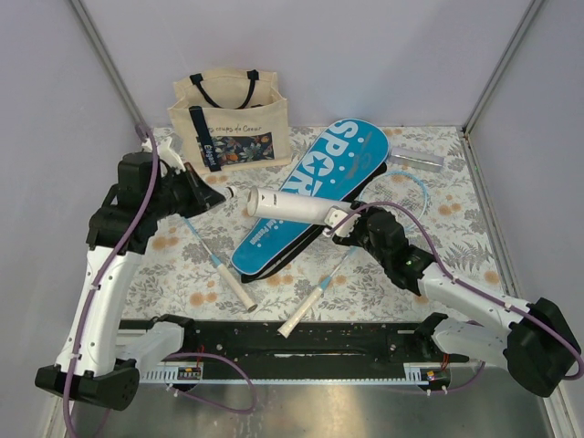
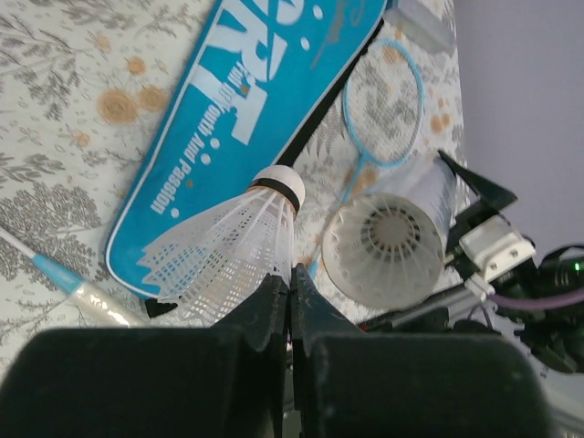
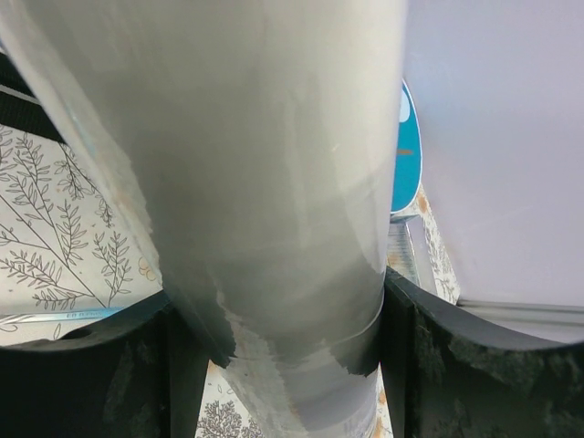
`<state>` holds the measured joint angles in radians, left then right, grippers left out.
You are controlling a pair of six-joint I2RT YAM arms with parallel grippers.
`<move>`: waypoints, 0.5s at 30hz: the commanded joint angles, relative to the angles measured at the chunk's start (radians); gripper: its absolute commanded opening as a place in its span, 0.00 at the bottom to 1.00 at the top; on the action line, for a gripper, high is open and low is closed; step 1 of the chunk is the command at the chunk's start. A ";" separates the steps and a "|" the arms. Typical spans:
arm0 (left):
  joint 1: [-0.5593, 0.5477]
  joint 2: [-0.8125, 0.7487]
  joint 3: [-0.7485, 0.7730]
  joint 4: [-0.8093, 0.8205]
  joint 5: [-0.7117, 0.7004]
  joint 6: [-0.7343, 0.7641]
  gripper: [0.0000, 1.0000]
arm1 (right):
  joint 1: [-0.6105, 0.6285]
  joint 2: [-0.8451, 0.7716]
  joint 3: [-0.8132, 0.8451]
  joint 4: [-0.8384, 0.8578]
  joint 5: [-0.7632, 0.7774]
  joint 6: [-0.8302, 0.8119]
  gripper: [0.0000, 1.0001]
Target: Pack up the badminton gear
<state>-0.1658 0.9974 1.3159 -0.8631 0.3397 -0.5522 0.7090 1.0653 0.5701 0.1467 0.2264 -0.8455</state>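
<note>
Shuttlecock (image 2: pixel 233 242) hangs pinched at its skirt edge in the clenched left gripper (image 2: pixel 290 278), cork pointing away from the fingers. It looks feather-light and easy to crush, so a soft pinch should do. The right gripper (image 3: pixel 283 365) clasps the tube (image 2: pixel 392 239) near its closed end, level above the table (image 1: pixel 182 274), its open mouth toward the left arm.

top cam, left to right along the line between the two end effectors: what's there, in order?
left end effector → shuttlecock → tube → right end effector
</note>
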 commanded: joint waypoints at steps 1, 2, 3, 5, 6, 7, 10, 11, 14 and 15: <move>-0.035 0.015 0.104 -0.105 0.087 0.081 0.00 | -0.014 -0.041 0.005 0.050 0.007 -0.024 0.29; -0.040 0.020 0.117 -0.123 0.102 0.093 0.00 | -0.014 -0.044 0.001 0.057 0.005 -0.024 0.29; -0.046 0.024 0.129 -0.141 0.114 0.104 0.00 | -0.016 -0.047 -0.004 0.065 0.001 -0.024 0.29; -0.054 0.023 0.140 -0.152 0.140 0.121 0.00 | -0.019 -0.048 -0.009 0.073 -0.018 -0.027 0.29; -0.055 0.018 0.137 -0.154 0.162 0.124 0.00 | -0.017 -0.047 -0.010 0.074 -0.027 -0.030 0.29; -0.057 0.017 0.134 -0.152 0.174 0.129 0.00 | -0.019 -0.050 -0.012 0.074 -0.036 -0.030 0.29; -0.063 0.015 0.120 -0.140 0.228 0.129 0.00 | -0.017 -0.065 -0.022 0.093 -0.079 -0.024 0.29; -0.066 0.015 0.109 -0.125 0.258 0.121 0.00 | -0.017 -0.065 -0.021 0.097 -0.082 -0.024 0.29; -0.072 0.015 0.068 -0.067 0.349 0.092 0.00 | -0.017 -0.073 -0.026 0.102 -0.090 -0.024 0.29; -0.078 0.014 0.056 -0.048 0.361 0.086 0.00 | -0.019 -0.079 -0.032 0.109 -0.101 -0.024 0.29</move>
<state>-0.2291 1.0164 1.4082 -1.0027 0.5575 -0.4534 0.6979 1.0267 0.5381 0.1532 0.1707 -0.8661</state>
